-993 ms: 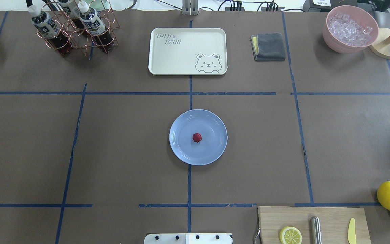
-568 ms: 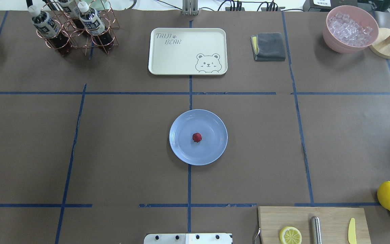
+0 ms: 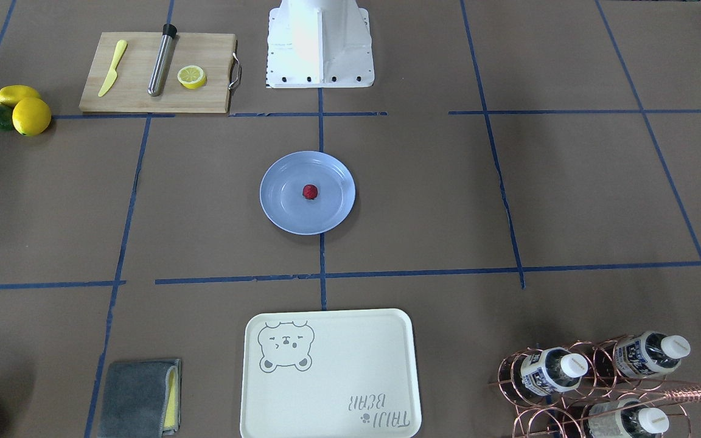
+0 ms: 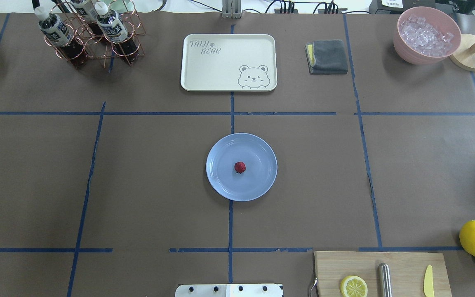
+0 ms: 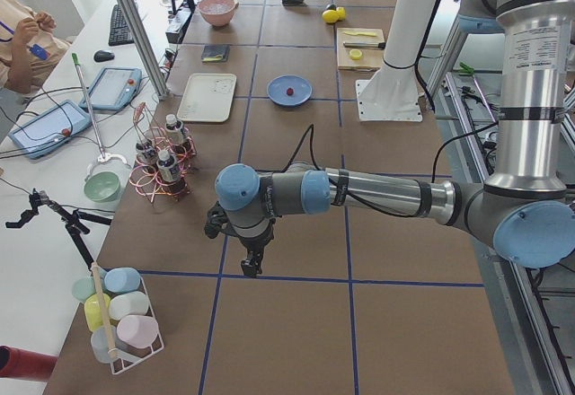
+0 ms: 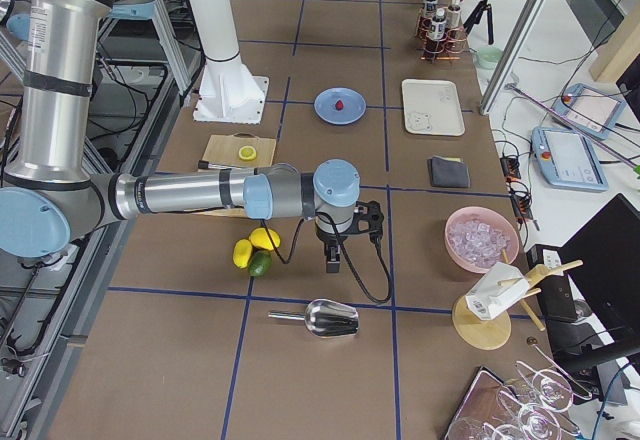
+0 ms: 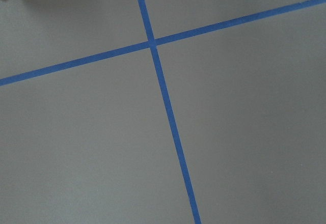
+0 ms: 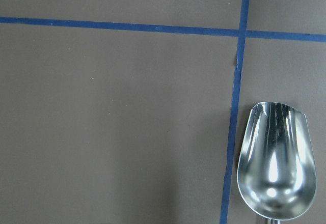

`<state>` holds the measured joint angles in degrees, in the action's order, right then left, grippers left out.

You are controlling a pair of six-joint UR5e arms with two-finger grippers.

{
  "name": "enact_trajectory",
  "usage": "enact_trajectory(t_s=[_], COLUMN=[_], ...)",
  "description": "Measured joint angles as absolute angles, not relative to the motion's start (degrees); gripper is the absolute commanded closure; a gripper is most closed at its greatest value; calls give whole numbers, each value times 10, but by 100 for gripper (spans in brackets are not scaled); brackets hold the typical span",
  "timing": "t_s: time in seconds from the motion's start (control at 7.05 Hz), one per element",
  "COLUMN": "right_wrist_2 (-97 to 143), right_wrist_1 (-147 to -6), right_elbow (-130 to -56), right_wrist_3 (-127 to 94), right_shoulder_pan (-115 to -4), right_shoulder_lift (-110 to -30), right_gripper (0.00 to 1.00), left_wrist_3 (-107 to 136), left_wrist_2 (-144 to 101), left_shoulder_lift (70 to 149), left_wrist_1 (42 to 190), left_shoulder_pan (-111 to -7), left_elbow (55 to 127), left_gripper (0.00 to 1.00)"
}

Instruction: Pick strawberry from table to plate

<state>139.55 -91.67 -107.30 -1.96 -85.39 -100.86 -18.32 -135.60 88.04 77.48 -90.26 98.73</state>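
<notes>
Strawberry [image 4: 240, 167]: where does it lie?
— Near the middle of the pale blue plate [image 4: 221, 185], which sits on the table [image 4: 138, 185] over a blue tape line [image 4: 230, 225].
— And the grippers?
— Both are well apart from the plate. The left gripper [image 5: 254, 266] points down over a crossing of such lines; the right gripper [image 6: 333, 264] points down near the lemons [image 6: 264, 239] and a metal scoop [image 6: 333, 317].
— Fingers parted or closed?
— Only the side views show them, too small, so I cannot tell for either.
</notes>
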Motion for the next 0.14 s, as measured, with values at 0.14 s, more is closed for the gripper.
enact_trajectory(t_s=[0.14], right_wrist_2=[1396], right_wrist_1=[-917], right_elbow=[-1073], right_wrist_3=[-16], right_shoulder_pan=[-854], right_shoulder_lift=[-1009], right_gripper=[0], left_wrist_3=[-182], left_wrist_2=[-1355], left_shoulder_lift=[881], left_wrist_1=[775], left_shoulder_pan=[-903], left_elbow=[987], left_gripper=[0])
